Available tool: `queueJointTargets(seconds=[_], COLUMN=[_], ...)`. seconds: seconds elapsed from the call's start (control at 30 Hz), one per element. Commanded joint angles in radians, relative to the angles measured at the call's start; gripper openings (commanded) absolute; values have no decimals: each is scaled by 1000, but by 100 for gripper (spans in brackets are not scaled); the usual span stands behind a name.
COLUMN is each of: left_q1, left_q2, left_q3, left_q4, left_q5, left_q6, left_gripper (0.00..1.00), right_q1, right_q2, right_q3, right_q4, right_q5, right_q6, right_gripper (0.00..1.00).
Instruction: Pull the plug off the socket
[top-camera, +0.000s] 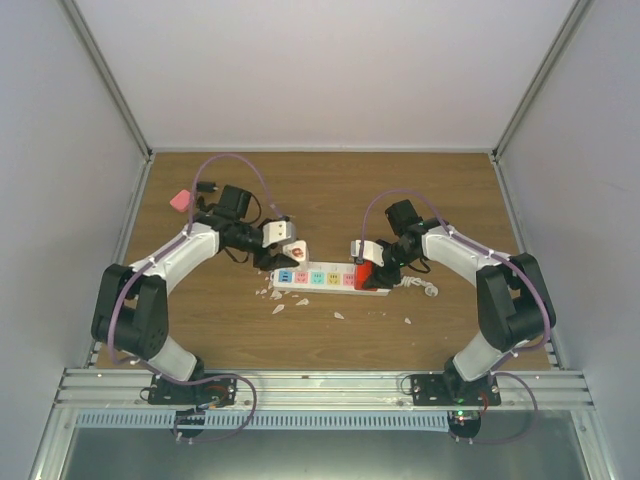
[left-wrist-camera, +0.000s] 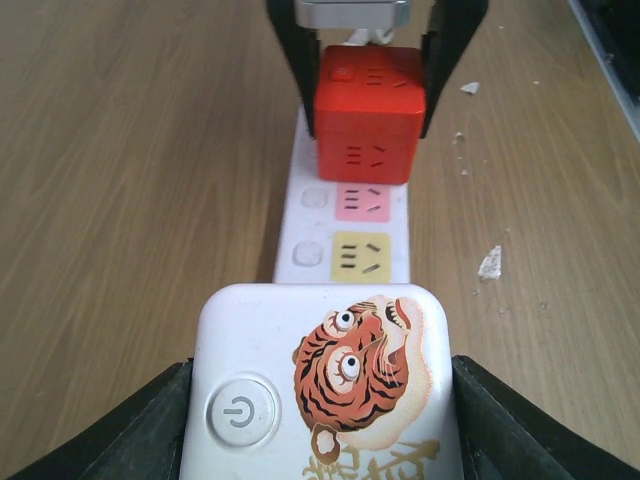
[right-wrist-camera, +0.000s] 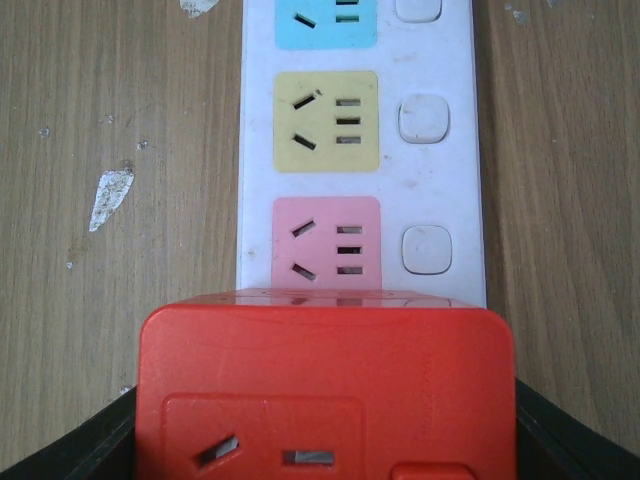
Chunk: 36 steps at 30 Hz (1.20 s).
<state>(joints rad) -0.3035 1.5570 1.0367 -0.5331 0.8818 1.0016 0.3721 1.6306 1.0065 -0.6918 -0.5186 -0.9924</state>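
**A:** Where did the power strip (top-camera: 325, 278) lie?

**B:** It lay flat on the table (top-camera: 200, 330) between the 2 arms, with its coiled cord (top-camera: 418, 287) trailing off the right end. I judged it to be light, stiff plastic, so it would likely lift with a plug unless something pinned it down.

**A:** And the plugs?

**B:** There were 2. A red plug (left-wrist-camera: 368, 110), shaped like a cube, sat on the right end. A white plug (left-wrist-camera: 320, 390) with a tiger picture was at the left end. It was lifted clear of the strip, so I could tell it wasn't seated.

**A:** What were the hands doing?

**B:** The right hand (top-camera: 365, 262) was clamped on the red plug, 1 finger against each flat side. The left hand (top-camera: 278, 238) held the white plug the same way.

**A:** How would the red one handle?

**B:** It looked hard, smooth and probably slippery, with the pins held tight in the strip. The flat opposite sides seemed the best place to hold it, gripped firmly and pulled straight up, since tilting could bind the pins.

**A:** Anything smaller?

**B:** There were white flakes (top-camera: 278, 308) scattered on the table by the strip.
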Motion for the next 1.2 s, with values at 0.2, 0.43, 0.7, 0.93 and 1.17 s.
queueJointTargets(seconds=[0.2, 0.43, 0.7, 0.93, 1.17], left_q1=[139, 196, 271, 368, 470], left_q2=[-92, -122, -143, -162, -149], left_q3=[111, 137, 223, 306, 372], left_q4=[-151, -206, -359, -532, -652], left_q5=[-28, -45, -124, -268, -463], left_q6=[8, 0, 56, 156, 300], left_gripper=[35, 35, 35, 36, 36], right_q1=[-9, -8, -8, -9, -9], right_q2=[9, -21, -28, -35, -28], right_q3=[29, 108, 195, 249, 282], right_q4=[-16, -60, -103, -120, -139], right_q5=[82, 37, -6, -32, -58], right_q6=[12, 41, 64, 84, 93], right_gripper=[71, 96, 100, 100, 100])
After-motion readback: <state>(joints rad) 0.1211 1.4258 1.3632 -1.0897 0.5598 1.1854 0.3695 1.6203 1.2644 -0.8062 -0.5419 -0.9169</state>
